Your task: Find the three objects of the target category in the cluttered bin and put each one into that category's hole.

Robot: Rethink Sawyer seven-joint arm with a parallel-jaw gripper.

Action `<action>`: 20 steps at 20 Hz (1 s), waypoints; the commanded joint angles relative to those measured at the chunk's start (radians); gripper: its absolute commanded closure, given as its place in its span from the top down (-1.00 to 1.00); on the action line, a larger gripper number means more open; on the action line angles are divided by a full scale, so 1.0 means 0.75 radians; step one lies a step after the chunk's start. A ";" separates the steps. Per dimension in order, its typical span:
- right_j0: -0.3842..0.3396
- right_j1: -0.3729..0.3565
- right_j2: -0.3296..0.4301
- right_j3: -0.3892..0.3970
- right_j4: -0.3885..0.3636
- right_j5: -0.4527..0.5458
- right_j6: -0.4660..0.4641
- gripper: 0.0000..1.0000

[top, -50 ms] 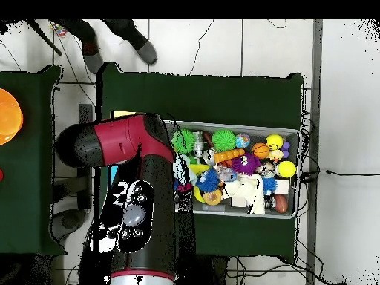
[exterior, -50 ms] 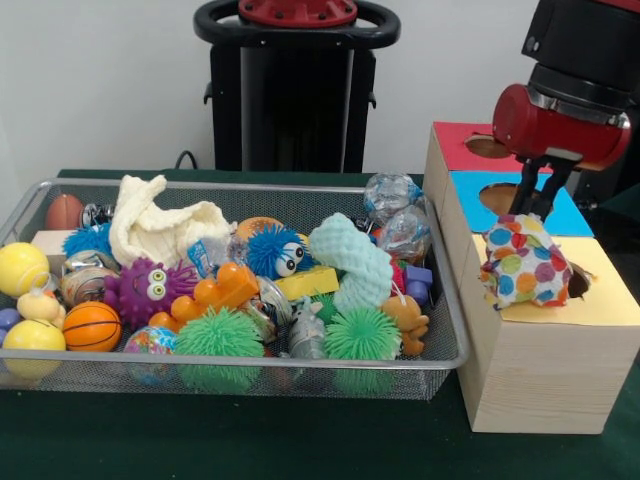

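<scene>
A polka-dot cloth [exterior, -50 ms: 525, 265] stands bunched on the yellow top of the wooden box [exterior, -50 ms: 540, 370], right beside the yellow hole [exterior, -50 ms: 579, 282]. My gripper [exterior, -50 ms: 528, 212] comes down onto the cloth's top and is shut on it. In the wire bin [exterior, -50 ms: 240, 188] lie a cream cloth [exterior, -50 ms: 160, 225] at the back left and a mint green cloth [exterior, -50 ms: 350, 260] at the right. In the overhead view my arm [top, -50 ms: 130, 185] covers the box and the gripper, and the bin [top, -50 ms: 297, 171] lies to its right.
The box also has a blue hole [exterior, -50 ms: 500, 197] and a red hole [exterior, -50 ms: 487, 147] behind the yellow one. The bin holds several balls, spiky toys and plastic pieces. A person's shoes [top, -50 ms: 145, 49] show at the overhead view's top.
</scene>
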 commanded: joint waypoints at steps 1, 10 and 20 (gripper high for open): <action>-0.046 0.029 0.014 0.111 0.034 -0.038 0.259 -1.00; 0.016 0.077 -0.043 0.073 0.022 -0.033 0.329 -1.00; 0.009 0.050 0.033 0.169 0.103 -0.091 0.285 -1.00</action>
